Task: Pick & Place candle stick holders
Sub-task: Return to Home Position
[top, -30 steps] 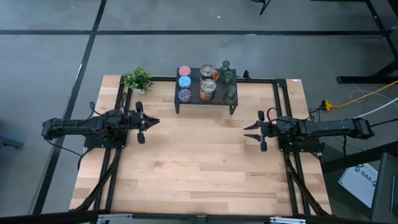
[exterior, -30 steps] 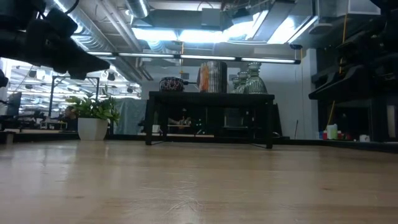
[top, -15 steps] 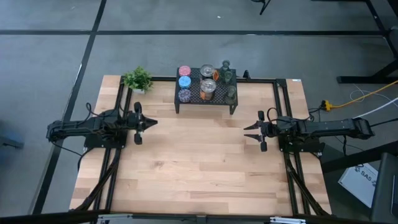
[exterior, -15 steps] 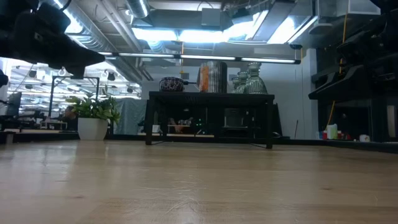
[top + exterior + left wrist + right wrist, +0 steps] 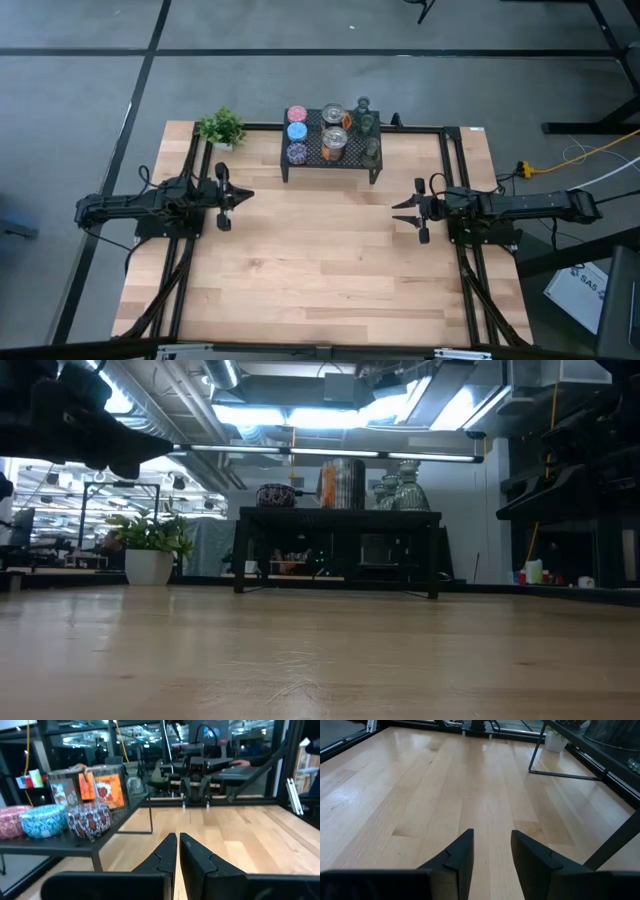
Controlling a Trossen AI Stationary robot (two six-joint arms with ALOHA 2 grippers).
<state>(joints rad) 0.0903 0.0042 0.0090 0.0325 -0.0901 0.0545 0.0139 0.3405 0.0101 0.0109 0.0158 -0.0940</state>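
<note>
Near the table's [image 5: 320, 280] left edge, the left gripper [image 5: 243, 195] is hovering, its fingers [image 5: 167, 851] pressed together and empty. Near the right edge, the right gripper [image 5: 402, 211] is hanging spread, holding nothing. The candle stick holders [image 5: 334, 140] are sitting on the black mesh stand [image 5: 313, 150] at the far edge, with a potted plant [image 5: 221, 127] at the far left corner.

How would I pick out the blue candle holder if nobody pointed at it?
Find the black mesh stand at the far edge of the wooden table. On its left end three small round holders stand in a line; the blue candle holder is the middle one, between the pink one and the purple one.
</note>
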